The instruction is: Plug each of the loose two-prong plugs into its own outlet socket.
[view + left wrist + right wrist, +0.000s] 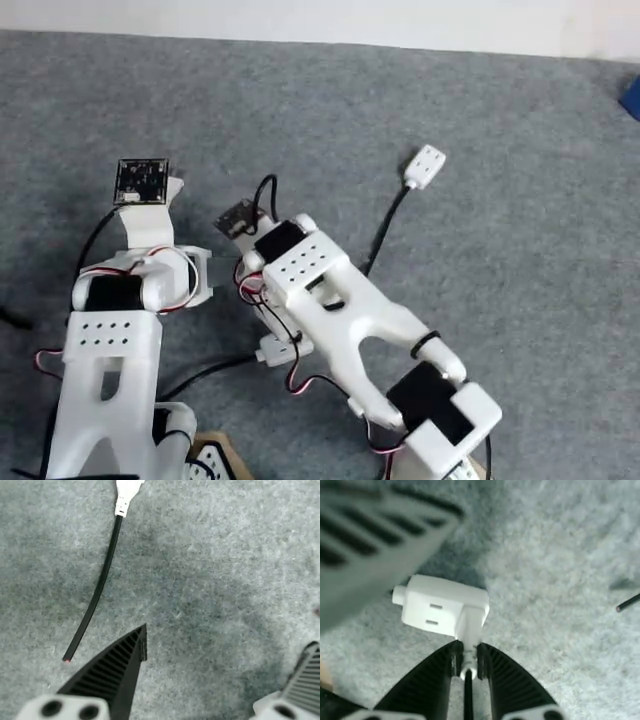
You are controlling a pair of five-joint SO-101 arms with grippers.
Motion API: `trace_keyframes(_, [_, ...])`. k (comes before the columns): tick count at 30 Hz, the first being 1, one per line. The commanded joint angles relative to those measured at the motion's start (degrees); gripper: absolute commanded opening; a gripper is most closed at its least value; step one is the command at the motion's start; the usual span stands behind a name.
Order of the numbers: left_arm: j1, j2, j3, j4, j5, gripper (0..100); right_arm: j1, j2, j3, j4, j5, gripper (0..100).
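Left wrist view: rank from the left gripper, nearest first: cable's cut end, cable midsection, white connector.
1. Cable's cut end: on the carpet beside the ribbed finger of the open left gripper.
2. Cable midsection: farther out, partway along the run.
3. White connector: at the cable's far end, farthest.

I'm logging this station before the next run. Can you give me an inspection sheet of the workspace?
Surface: grey mat, felt-like and flat.
Job's things: white two-slot socket block, slots empty; white connector lying loose on the mat.
Clutter: blue object at the far corner; tan board at the near edge.
Grippers: right gripper shut on a white plug at the socket block; left gripper open over bare mat.
Cables: black cable trails from the connector; second black cable runs back between the right gripper's fingers.
Surroundings: pale strip beyond the mat.
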Motion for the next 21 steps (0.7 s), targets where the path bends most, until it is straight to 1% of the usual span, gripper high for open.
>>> trace_keyframes(1, [-0.48, -0.66, -0.13, -1.14, 0.62, 44, -0.92, 4.09, 1.36, -5.05, -0.26, 0.8])
trace_keyframes(7, [-0.48, -0.66, -0.13, -0.88, 0.62, 44, -0.92, 4.18, 4.79, -9.19, -0.35, 0.8])
trace_keyframes(10, [-0.40, -0.66, -0.04, -0.88, 0.62, 44, -0.66, 3.82, 6.11, -9.01, -0.26, 0.8])
trace_keyframes(14, [-0.04, -0.40, 0.04, -0.88, 0.35, 44, -0.22, 2.51, 2.33, -1.71, 0.44, 1.2])
trace_keyframes(16, [-0.04, -0.31, 0.04, -0.88, 0.35, 44, -0.13, 0.66, -0.48, 2.51, 2.81, 1.3])
trace_keyframes(21, [-0.04, -0.31, 0.04, -0.88, 0.35, 44, -0.04, -7.87, -6.11, 8.40, 3.96, 1.4])
